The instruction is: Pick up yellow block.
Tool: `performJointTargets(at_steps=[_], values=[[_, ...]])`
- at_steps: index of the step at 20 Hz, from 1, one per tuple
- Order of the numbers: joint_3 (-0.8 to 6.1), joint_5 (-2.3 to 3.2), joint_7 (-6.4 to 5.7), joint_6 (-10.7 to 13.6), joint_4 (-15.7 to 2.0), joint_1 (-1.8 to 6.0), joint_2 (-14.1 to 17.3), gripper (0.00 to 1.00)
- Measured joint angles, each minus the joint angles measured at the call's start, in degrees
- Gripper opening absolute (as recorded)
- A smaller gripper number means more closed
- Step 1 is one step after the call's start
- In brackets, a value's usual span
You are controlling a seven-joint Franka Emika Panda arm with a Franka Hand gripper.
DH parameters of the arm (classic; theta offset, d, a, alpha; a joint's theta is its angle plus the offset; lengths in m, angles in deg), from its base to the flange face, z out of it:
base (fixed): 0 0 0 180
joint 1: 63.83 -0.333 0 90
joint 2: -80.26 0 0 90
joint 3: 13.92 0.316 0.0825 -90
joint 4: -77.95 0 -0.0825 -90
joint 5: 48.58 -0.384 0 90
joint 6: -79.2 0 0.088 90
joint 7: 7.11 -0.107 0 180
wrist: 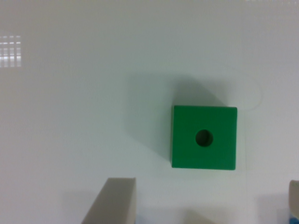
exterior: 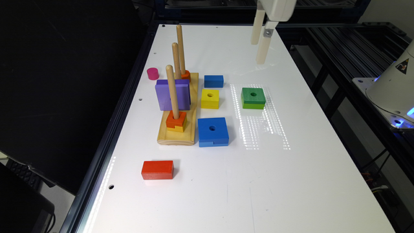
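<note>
The yellow block (exterior: 210,98), a small square piece with a round centre hole, lies flat on the white table (exterior: 291,168) beside the wooden peg board (exterior: 190,129). My gripper (exterior: 258,51) hangs high over the far part of the table, well apart from the yellow block and toward the exterior view's right of it. In the wrist view my gripper (wrist: 204,205) is open with nothing held; both fingers show at the frame edge. The table surface below it carries a green holed block (wrist: 204,136).
The green two-tone block (exterior: 253,98) sits to the exterior view's right of the yellow one. A large blue holed block (exterior: 212,131) lies nearer, a small blue block (exterior: 213,81) farther. The board holds tall pegs, a purple block (exterior: 172,94) and an orange block (exterior: 176,119). A red block (exterior: 157,169) and pink cylinder (exterior: 152,73) lie apart.
</note>
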Motion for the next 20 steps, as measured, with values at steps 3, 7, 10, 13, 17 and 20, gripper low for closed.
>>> performJointTargets(at_steps=[3, 7, 10, 13, 17, 20], values=[[0.03, 0.0, -0.01, 0.0, -1.31, -0.02, 1.3, 1.0], [0.19, -0.01, -0.1, 0.0, -2.62, -0.03, 2.5, 1.0], [0.2, -0.01, -0.1, 0.0, -3.54, -0.03, 3.2, 1.0], [0.23, -0.01, -0.12, 0.0, -5.4, -0.04, 4.8, 1.0], [0.28, -0.01, -0.15, 0.0, -7.73, -0.04, 7.1, 1.0], [0.3, -0.02, -0.16, 0.0, -9.39, -0.04, 8.7, 1.0]])
